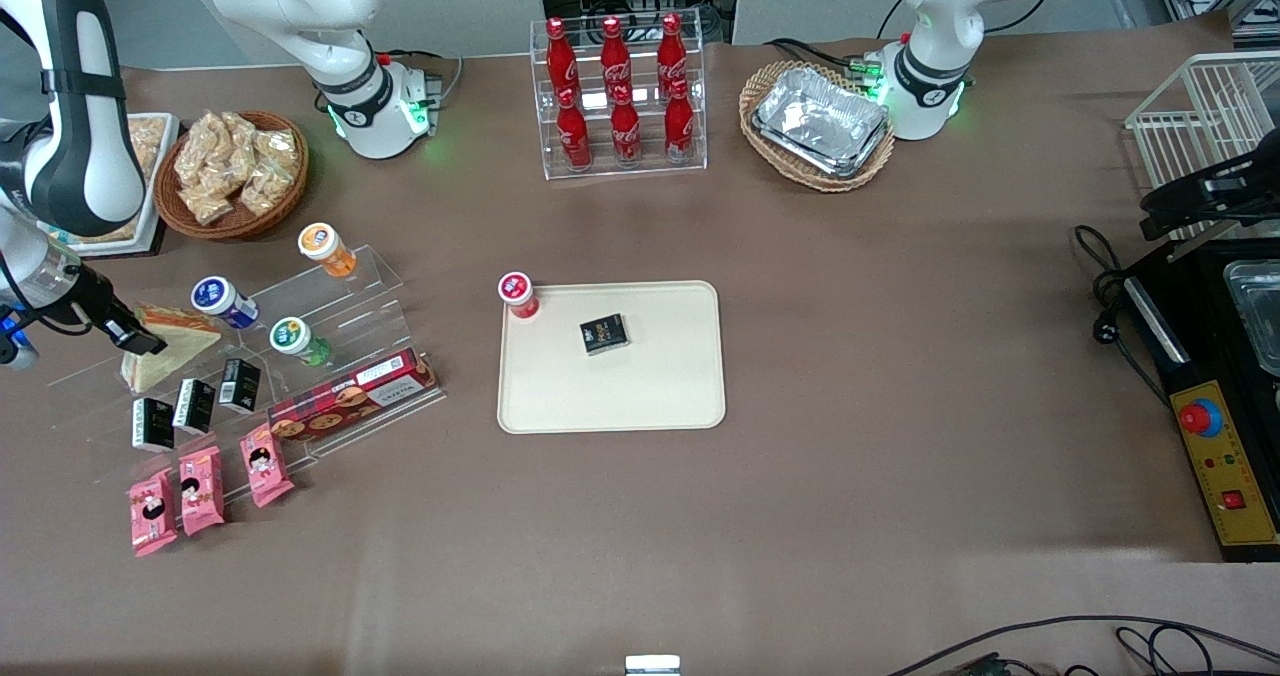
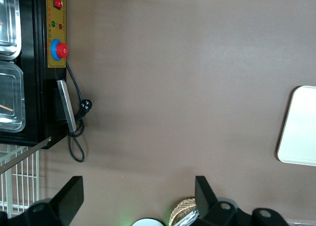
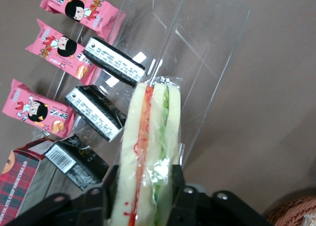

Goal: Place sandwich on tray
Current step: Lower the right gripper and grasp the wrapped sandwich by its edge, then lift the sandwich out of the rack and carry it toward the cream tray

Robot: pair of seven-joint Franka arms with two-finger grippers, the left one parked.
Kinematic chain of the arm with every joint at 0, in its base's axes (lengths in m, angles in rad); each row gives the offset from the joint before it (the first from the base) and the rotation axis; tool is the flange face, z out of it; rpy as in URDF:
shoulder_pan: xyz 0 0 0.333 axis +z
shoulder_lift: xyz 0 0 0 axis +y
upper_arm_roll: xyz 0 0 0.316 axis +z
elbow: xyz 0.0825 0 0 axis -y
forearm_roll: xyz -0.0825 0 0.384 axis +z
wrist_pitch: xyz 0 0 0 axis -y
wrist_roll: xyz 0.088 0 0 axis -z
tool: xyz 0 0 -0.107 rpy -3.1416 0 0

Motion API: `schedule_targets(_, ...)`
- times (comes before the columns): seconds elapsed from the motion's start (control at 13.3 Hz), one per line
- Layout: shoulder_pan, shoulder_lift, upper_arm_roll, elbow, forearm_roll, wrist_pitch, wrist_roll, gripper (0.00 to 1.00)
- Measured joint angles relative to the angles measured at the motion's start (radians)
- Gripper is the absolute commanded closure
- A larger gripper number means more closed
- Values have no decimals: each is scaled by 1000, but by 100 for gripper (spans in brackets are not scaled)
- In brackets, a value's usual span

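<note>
– Currently, what is the end-effector status?

– Clock reference: front view, 12 o'clock pointing away from the camera. The gripper sits at the working arm's end of the table, over the clear acrylic stand. The wrist view shows its two fingers closing toward the flat bread faces of the sandwich, one on each side, so it is not yet clamped on that item.

– Location of the sandwich?

– The sandwich is at the upper steps of the stand, at 9 o'clock from the tray and well apart from it. Whether it rests on the step or is raised off it cannot be determined. The filling edge, red and green, faces the wrist camera.

– Tray contents?

– A red-capped bottle stands at the 11 o'clock corner. A small black box lies just toward 12 o'clock from the tray centre.

– Adjacent items at the stand?

– Three black boxes are at 6 o'clock from the sandwich, and three pink packets are nearer the camera again. A red plaid biscuit box lies at 4 o'clock.
</note>
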Motion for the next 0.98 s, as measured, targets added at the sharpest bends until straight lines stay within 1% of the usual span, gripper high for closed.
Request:
schedule_targets(0.08,0,0,-1,3,0,1,-16,83)
schedule_targets(0.3,0,2,-1,13,0,2,-39,83)
schedule_targets(0.53,0,15,-1,73,0,-15,-88,83)
schedule_targets(0.6,0,24,-1,118,0,-61,-111,82)
schedule_targets(0.83,12,75,7,344,0,-299,-227,82)
schedule_targets(0.98,59,104,17,469,1,-413,-319,82)
